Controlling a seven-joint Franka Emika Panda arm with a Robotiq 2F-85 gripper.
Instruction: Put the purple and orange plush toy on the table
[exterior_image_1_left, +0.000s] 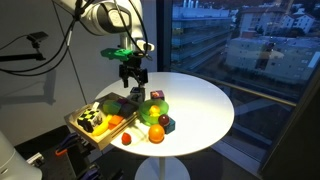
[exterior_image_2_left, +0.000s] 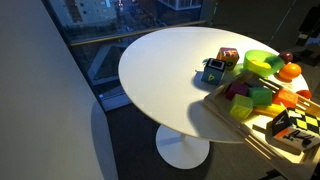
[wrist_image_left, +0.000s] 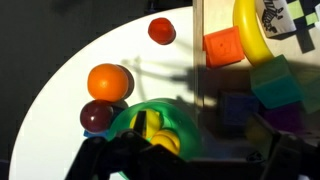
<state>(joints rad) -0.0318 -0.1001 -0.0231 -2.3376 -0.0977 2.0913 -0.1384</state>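
Exterior view: the gripper (exterior_image_1_left: 133, 78) is held over the round white tabletop (exterior_image_1_left: 205, 100), jaws spread and empty. The soft purple-orange toy (exterior_image_1_left: 158, 96) is laid on the tabletop behind the green bowl (exterior_image_1_left: 150, 110).
Exterior view: the toy (exterior_image_2_left: 228, 57) is seen just beside a teal block (exterior_image_2_left: 212, 70).
Wrist view: a smooth orange ball (wrist_image_left: 108, 80) and a wooden tray (wrist_image_left: 197, 60) are shown.

White arm (exterior_image_1_left: 104, 16), black hand (exterior_image_1_left: 133, 80)

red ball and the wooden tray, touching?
Apart. In the wrist view, a strip of bare white table shows between the red ball and the wooden tray edge.
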